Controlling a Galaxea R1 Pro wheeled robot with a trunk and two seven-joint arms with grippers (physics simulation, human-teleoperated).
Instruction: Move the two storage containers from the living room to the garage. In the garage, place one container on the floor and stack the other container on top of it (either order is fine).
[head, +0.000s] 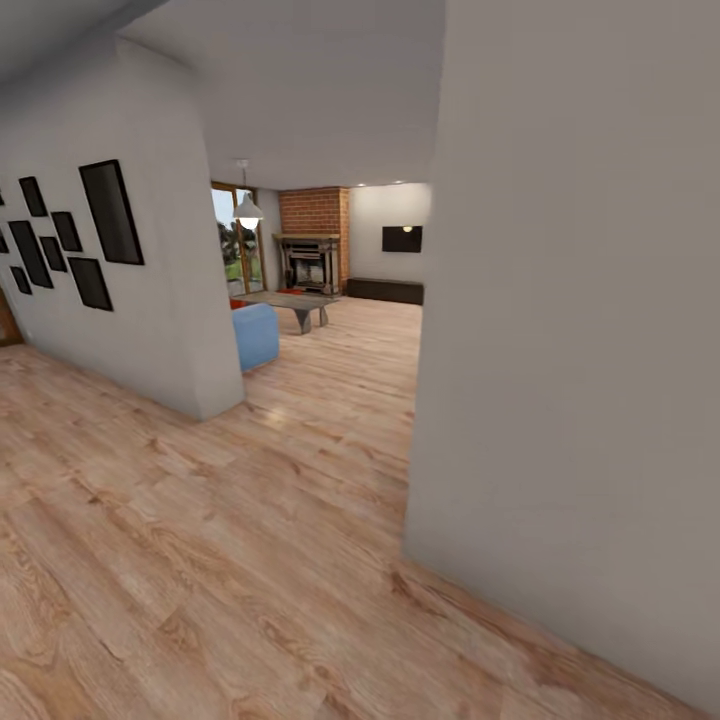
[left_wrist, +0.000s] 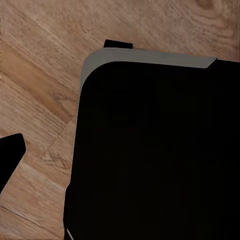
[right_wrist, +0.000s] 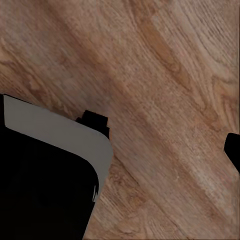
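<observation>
I am in a hallway on light wood planks, looking through an opening into the living room (head: 345, 335). A small red-orange patch (head: 237, 303) shows behind the blue sofa (head: 256, 335); I cannot tell whether it is one of the storage containers. The garage is out of view. In the left wrist view one dark fingertip (left_wrist: 10, 156) hangs over the planks beside my black base (left_wrist: 155, 150). In the right wrist view another dark fingertip (right_wrist: 234, 151) shows at the frame's edge, near the base (right_wrist: 45, 195). Nothing is held that I can see.
A grey wall (head: 570, 350) stands close on the right, its corner near the passage. On the left, a wall with black picture frames (head: 110, 210) ends in a corner. Beyond are a coffee table (head: 296, 301), a dark fireplace (head: 308, 263) and glass doors (head: 232, 250).
</observation>
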